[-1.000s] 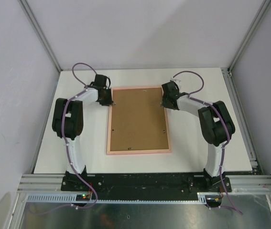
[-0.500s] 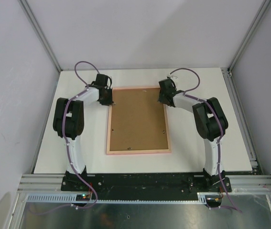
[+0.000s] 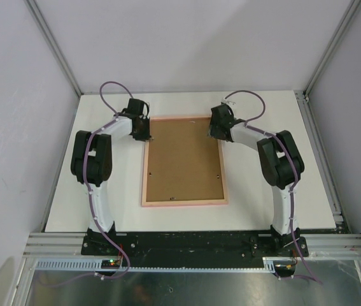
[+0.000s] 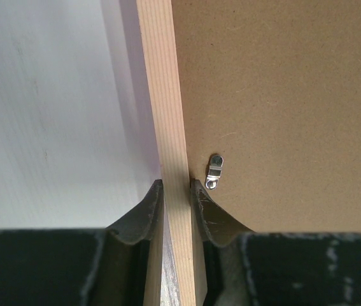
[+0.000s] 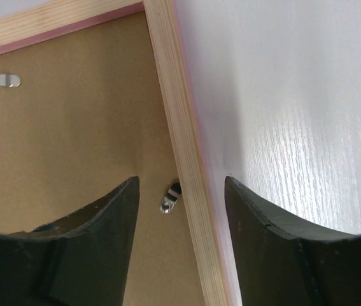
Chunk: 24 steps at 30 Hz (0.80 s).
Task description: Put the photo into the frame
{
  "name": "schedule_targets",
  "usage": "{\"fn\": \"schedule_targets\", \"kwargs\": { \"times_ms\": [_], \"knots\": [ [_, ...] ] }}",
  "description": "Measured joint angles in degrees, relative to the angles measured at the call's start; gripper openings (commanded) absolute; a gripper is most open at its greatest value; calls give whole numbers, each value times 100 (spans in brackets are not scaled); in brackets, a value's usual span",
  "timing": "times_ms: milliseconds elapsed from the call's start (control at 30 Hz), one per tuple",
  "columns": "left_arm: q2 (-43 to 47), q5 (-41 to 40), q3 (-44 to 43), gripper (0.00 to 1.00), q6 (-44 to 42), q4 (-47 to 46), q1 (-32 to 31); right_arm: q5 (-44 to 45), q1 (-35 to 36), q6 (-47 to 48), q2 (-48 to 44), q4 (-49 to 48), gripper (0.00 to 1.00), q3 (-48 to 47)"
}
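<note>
The frame [image 3: 184, 203], pale wood with a pink edge, lies back side up on the white table, a brown backing board [image 3: 183, 159] filling it. My left gripper [image 3: 143, 135] is at its left rail near the far corner. In the left wrist view that gripper [image 4: 176, 188] is shut on the rail [image 4: 167, 115], one finger on each side. My right gripper [image 3: 214, 132] is at the far right corner. In the right wrist view it [image 5: 181, 180] stands open astride the right rail [image 5: 174, 115], touching nothing. The photo is hidden or out of view.
Small metal turn tabs hold the board: one [image 4: 215, 171] sits by my left fingers, one [image 5: 170, 199] lies between my right fingers, and another [image 5: 4, 80] is near the top rail. White table [image 3: 263, 191] surrounds the frame, with enclosure walls on three sides.
My right gripper has slid along the right rail toward the far corner and its jaws have spread wider. The left gripper and the frame have not moved.
</note>
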<state>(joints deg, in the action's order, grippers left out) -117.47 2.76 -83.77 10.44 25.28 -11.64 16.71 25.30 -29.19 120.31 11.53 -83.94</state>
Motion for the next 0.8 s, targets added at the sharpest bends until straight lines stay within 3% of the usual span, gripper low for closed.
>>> {"fn": "schedule_targets", "kwargs": {
  "times_ms": [167,367,633,800],
  "knots": [
    [0,0,0,0,0,0,-2,-273,-87,33,-584,149,68,365],
    [52,15,107,0,4,-105,-9,-514,-107,31,-1897,197,73,1545],
    [275,59,431,0,4,-162,-170,-737,216,-83,-3558,323,77,3383],
    [466,138,686,0,11,-151,-341,-723,531,-236,-3989,468,77,3897]
  ]
}}
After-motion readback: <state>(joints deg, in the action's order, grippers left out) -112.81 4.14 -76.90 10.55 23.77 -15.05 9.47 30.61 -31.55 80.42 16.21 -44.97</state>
